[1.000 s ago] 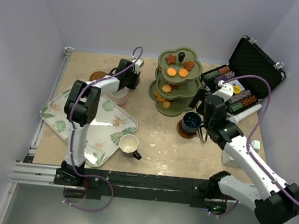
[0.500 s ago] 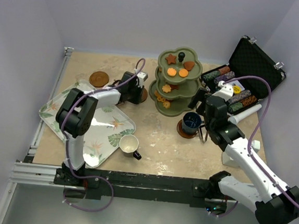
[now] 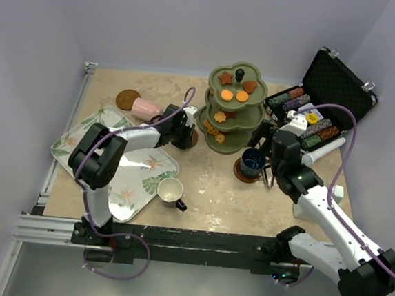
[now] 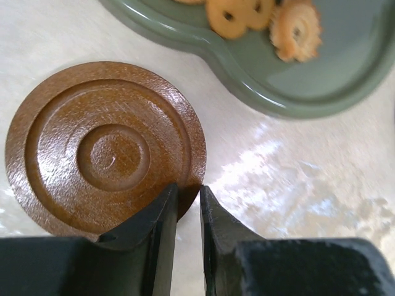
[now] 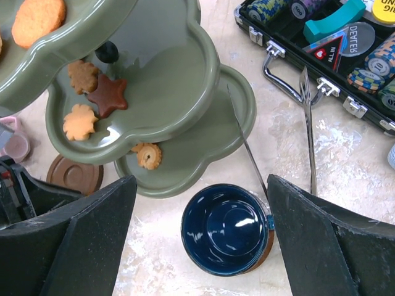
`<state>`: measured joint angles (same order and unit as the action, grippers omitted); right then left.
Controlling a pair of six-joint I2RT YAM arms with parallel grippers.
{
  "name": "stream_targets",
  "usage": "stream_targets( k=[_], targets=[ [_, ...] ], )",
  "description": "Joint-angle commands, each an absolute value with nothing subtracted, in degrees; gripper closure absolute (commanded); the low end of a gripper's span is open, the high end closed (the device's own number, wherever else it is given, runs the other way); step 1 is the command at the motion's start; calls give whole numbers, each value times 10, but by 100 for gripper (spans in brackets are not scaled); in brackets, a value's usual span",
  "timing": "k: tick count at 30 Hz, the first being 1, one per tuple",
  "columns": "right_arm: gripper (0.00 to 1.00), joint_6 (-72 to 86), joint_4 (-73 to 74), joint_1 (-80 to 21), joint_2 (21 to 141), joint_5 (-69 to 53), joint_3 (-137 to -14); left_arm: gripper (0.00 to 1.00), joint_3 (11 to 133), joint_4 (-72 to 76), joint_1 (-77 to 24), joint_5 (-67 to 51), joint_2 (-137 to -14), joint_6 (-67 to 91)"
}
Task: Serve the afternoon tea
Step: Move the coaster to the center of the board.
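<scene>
In the left wrist view my left gripper (image 4: 188,188) is shut on the rim of a round brown saucer (image 4: 105,154), which lies flat on the table beside the bottom tier of the olive-green stand (image 4: 345,74). From above, that gripper (image 3: 183,129) sits just left of the stand (image 3: 232,116), which carries biscuits (image 3: 234,94). My right gripper (image 5: 200,182) hangs open above the navy cup (image 5: 225,229), which stands on its own saucer (image 5: 266,243). The pinkish cup (image 3: 145,109) lies on its side by a third saucer (image 3: 126,99). The cream cup (image 3: 171,190) stands at the tray's corner.
The leaf-patterned white tray (image 3: 133,173) lies at the left under my left arm. The open black case of poker chips (image 3: 327,90) stands at the back right, close to my right arm. A white object (image 3: 319,153) lies beside the case.
My left gripper has moved towards me beside the stand, bringing the saucer with it. The pinkish cup now lies on its side at the back left. The right arm has not moved.
</scene>
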<state>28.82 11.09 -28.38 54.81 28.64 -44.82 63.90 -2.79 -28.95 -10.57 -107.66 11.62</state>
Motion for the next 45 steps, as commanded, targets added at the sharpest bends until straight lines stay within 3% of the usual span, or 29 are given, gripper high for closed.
stream_targets(
  k=[1,14,17,23,32,37,40,45],
  targets=[
    [9,283,85,-282,538,274,-444,75,595,-76,-319,-156,-1059,141],
    [10,282,82,-285,548,254,-438,71,530,-47,-375,-223,-928,125],
    [11,267,70,-300,518,236,-432,60,547,-50,-375,-214,-880,107],
    [11,270,89,-386,519,276,-467,26,571,-48,-344,-133,-793,86],
    [9,322,71,-545,679,334,-550,11,595,-66,-164,-12,-716,96],
    [10,313,50,-585,811,315,-626,9,565,-56,-149,98,-679,63],
    [18,302,57,-585,905,298,-682,8,549,-61,-149,103,-665,58],
    [19,282,60,-582,1046,273,-744,8,548,-62,-149,105,-655,53]
  ],
)
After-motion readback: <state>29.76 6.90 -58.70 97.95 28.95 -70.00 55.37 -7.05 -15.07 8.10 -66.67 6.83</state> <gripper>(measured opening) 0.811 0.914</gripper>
